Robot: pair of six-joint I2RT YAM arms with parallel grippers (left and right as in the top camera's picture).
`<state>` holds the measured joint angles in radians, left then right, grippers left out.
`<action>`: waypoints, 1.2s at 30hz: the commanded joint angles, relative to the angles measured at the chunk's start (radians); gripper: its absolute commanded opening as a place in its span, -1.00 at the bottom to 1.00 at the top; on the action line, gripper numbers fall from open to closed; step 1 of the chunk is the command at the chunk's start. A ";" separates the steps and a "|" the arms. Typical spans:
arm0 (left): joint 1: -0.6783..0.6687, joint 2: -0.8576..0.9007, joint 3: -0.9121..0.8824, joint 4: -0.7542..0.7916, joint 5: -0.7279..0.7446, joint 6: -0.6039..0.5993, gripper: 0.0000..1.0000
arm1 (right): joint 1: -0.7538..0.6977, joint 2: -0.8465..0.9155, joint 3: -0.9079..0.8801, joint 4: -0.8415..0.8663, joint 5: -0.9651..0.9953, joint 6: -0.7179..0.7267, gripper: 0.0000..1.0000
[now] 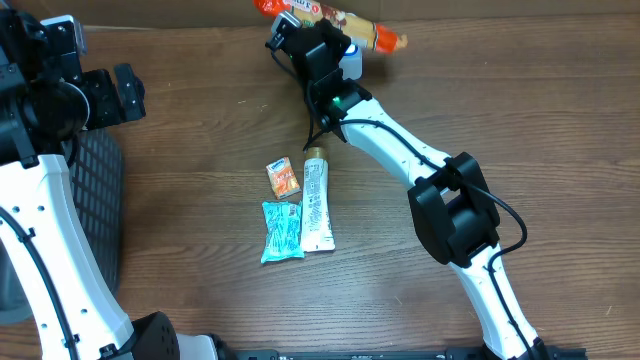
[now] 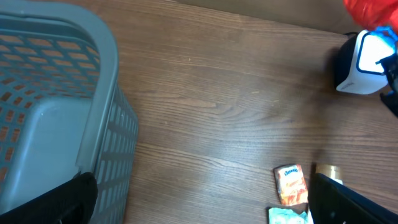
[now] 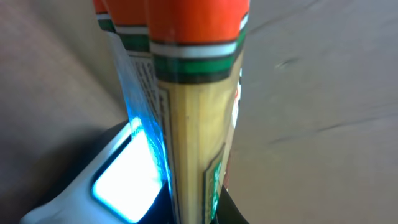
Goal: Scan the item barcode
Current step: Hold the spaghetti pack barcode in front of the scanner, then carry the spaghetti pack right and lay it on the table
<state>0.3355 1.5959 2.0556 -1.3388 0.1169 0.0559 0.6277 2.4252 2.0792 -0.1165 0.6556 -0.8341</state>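
Observation:
My right gripper (image 1: pixel 290 32) is shut on a long snack packet (image 1: pixel 375 35) with orange ends and a yellow middle, held at the table's far edge. In the right wrist view the packet (image 3: pixel 199 124) stands on edge right beside the white barcode scanner (image 3: pixel 81 199), whose window glows bright blue-white. From overhead the scanner (image 1: pixel 352 62) is mostly hidden under the right arm. My left gripper (image 1: pixel 125 93) hangs open and holds nothing at the far left, above the basket edge; its two dark fingers (image 2: pixel 348 199) frame wood, the basket's side and small packets.
A grey mesh basket (image 1: pixel 100 200) stands at the left edge of the table. Mid-table lie a small orange packet (image 1: pixel 283 177), a white tube (image 1: pixel 317 205) with a gold cap, and a teal packet (image 1: pixel 282 230), close together.

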 commanded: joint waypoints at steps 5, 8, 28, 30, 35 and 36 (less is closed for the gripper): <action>0.004 0.003 0.006 0.003 0.007 0.015 0.99 | -0.007 -0.337 0.043 -0.389 -0.194 0.428 -0.93; 0.004 0.003 0.006 0.003 0.007 0.015 0.99 | -0.041 -0.449 0.043 -0.576 -0.327 0.589 -0.93; 0.004 0.003 0.006 0.003 0.007 0.015 0.99 | -0.696 -0.643 -0.346 -1.115 -1.123 0.969 -0.93; 0.004 0.003 0.006 0.003 0.007 0.015 0.99 | -0.751 -0.643 -0.444 -1.035 -1.130 1.039 -0.93; 0.004 0.003 0.006 0.003 0.007 0.015 1.00 | -0.844 -0.643 -0.672 -0.808 -1.132 1.145 -0.93; 0.004 0.003 0.006 0.003 0.007 0.015 1.00 | -0.860 -0.643 -0.707 -0.770 -1.132 1.172 -0.93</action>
<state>0.3359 1.5959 2.0556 -1.3388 0.1169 0.0559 -0.2119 1.8141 1.4212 -0.9413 -0.3893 0.2325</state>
